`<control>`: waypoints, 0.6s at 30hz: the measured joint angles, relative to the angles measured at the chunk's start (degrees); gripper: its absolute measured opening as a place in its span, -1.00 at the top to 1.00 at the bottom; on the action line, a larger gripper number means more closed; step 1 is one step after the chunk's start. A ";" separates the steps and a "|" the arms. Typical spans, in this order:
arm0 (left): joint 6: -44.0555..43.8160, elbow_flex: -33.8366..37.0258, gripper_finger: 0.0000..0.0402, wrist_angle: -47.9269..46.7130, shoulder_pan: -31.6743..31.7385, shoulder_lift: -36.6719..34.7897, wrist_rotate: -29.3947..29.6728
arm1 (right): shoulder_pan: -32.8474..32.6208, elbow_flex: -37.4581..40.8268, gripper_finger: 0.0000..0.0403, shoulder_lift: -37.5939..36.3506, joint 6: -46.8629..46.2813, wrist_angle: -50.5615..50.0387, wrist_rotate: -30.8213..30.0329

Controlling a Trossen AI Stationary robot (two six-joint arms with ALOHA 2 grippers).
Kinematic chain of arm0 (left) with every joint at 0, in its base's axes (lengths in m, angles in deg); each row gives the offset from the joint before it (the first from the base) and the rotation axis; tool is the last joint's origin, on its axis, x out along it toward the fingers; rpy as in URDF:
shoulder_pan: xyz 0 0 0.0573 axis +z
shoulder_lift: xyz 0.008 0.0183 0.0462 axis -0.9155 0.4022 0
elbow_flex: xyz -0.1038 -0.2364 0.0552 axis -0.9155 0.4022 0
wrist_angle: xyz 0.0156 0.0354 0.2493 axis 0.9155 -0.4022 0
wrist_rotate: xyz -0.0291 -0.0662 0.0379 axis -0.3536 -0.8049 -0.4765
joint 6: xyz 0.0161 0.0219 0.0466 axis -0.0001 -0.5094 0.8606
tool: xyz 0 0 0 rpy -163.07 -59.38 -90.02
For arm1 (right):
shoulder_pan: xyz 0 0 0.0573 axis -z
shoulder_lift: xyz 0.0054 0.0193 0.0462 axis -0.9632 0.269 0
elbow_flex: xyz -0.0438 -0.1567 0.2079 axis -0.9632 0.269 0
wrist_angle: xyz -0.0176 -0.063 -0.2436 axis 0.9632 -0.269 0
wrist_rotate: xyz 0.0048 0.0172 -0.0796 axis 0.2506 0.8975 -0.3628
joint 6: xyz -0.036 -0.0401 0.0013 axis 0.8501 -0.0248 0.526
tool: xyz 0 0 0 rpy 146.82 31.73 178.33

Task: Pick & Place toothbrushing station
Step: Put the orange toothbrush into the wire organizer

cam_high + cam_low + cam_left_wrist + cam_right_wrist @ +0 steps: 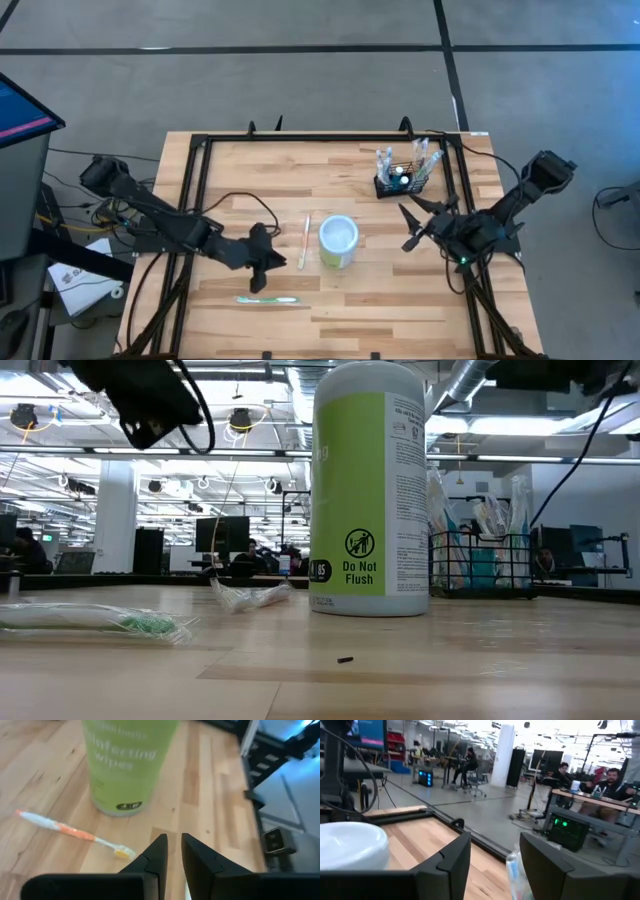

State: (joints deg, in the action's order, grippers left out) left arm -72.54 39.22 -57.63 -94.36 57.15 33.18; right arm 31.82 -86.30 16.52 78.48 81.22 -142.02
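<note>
The toothbrushing station, a small black wire-mesh basket (400, 182) with several wrapped toothbrushes standing in it, sits on the table's far right part (480, 565). A white-and-green wipes canister (338, 241) stands upright mid-table. An orange-and-white toothbrush (304, 240) lies flat to its left, and a green-and-white one (267, 299) lies nearer the front edge. My left gripper (173, 847) hovers left of the canister, its fingers a narrow gap apart with nothing between them. My right gripper (408, 228) hangs open just on the near side of the basket, holding nothing.
A black metal frame (195, 190) runs around the wooden tabletop. Bare wood lies between the canister and the table's near edge (400, 310). Beyond the table is an open room with desks and seated people (605, 780).
</note>
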 joint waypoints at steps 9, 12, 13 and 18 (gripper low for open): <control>-1.33 0.00 0.76 0.99 2.56 12.01 1.33 | -1.70 -0.82 0.21 0.10 2.67 -0.02 -3.66; -1.33 0.00 0.76 3.68 3.52 15.91 1.33 | -1.63 -0.82 0.22 0.12 2.67 -0.10 -3.66; -1.21 0.00 0.76 5.35 3.88 17.25 1.33 | -1.49 -0.82 0.22 0.12 2.66 -0.22 -3.66; 4.99 0.00 0.76 12.61 5.75 22.05 1.31 | -1.17 -0.82 0.23 0.12 2.64 -0.60 -3.66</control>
State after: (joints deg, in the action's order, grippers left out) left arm -67.55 39.22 -45.03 -88.61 79.20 34.49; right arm 30.65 -87.11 16.64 81.13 80.62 -145.68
